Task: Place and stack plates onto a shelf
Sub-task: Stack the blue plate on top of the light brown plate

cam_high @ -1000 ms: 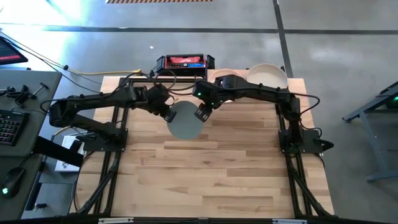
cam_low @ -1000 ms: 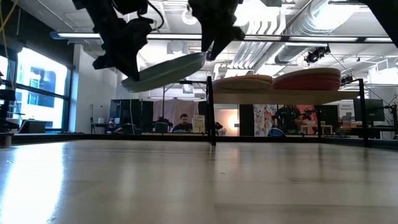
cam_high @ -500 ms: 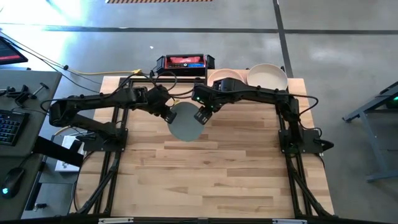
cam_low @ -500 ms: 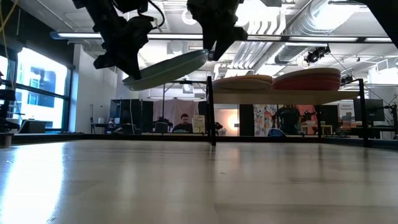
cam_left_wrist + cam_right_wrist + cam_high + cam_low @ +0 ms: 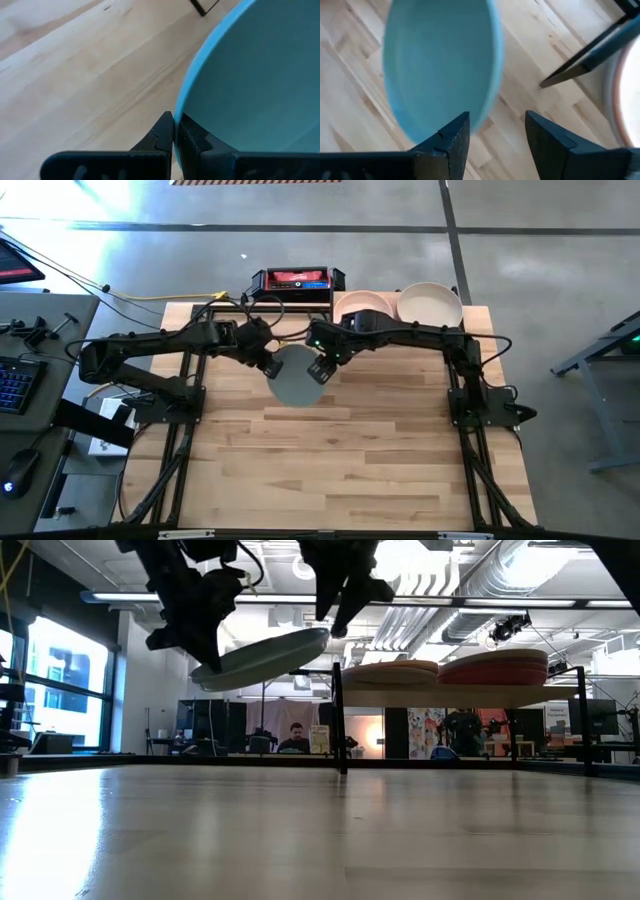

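A mint-green plate (image 5: 298,378) hangs above the table's far middle, with my left gripper (image 5: 268,365) shut on its left rim. In the low view the plate (image 5: 262,655) is tilted, its right side higher. My right gripper (image 5: 320,368) stands open just above the plate's right rim (image 5: 322,634); no frame shows it touching the plate (image 5: 440,70). The shelf (image 5: 450,693) stands at the far right on black legs. On it rest a tan-pink stack of plates (image 5: 362,305) and a stack topped by a cream plate (image 5: 430,302). My left gripper pinches the plate's rim (image 5: 182,107) on its left side between its two fingers. They slant down at it from the table's left. The plate is lifted clear of the table, tilted with the held side lowest.
A red and black box (image 5: 295,280) sits at the far edge, left of the shelf. One of the shelf's black legs (image 5: 338,720) stands right of the held plate. The wooden tabletop (image 5: 330,460) lies bare across its near half.
My right arm has drawn toward the table's near side, uncovering the left stack on the shelf. Its open gripper has rolled a little above the plate's right rim. The plate stays in my left gripper, held up and tilted as before.
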`<state>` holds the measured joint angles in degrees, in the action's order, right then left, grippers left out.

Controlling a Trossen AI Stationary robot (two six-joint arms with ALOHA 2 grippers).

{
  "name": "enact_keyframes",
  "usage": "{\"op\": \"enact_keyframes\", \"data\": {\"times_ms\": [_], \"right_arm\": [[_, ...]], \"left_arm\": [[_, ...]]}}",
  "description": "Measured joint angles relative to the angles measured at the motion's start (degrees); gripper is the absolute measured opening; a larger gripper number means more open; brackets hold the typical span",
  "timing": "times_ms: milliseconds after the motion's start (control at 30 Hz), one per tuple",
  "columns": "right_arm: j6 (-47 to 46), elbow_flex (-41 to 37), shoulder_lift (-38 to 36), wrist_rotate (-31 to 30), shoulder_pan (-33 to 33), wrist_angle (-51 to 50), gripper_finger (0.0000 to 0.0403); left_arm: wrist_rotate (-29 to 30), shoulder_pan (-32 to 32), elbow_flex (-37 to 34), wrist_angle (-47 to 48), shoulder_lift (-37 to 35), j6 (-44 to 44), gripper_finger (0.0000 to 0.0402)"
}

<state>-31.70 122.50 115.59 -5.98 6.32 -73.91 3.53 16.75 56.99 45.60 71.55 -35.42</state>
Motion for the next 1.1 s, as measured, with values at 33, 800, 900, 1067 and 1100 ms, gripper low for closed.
{"op": "enact_keyframes", "data": {"times_ms": [33,800,900,1067,1100], "right_arm": [[0.0,0.0,0.0,0.0,-0.2,0.2,0.0169],[-3.8,-0.1,0.0,-1.8,-0.4,-1.1,0.002],[-4.0,-0.1,0.0,-1.6,-0.5,-1.1,0.001],[-3.4,-0.1,0.0,-1.5,-0.3,-1.1,0.0005],[-3.4,-0.1,0.0,-1.4,-0.3,-1.2,0.0004]], "left_arm": [[0.2,0.0,0.0,-0.5,0.0,0.0,0.0001],[-0.2,-0.3,0.0,-6.3,0.0,-0.1,0.0013],[-0.4,-0.4,0.0,-6.5,0.0,0.1,0.0023],[-1.8,-0.3,0.0,-6.6,0.0,0.6,0.0042],[-1.9,-0.3,0.0,-6.6,0.0,0.5,0.0047]]}}
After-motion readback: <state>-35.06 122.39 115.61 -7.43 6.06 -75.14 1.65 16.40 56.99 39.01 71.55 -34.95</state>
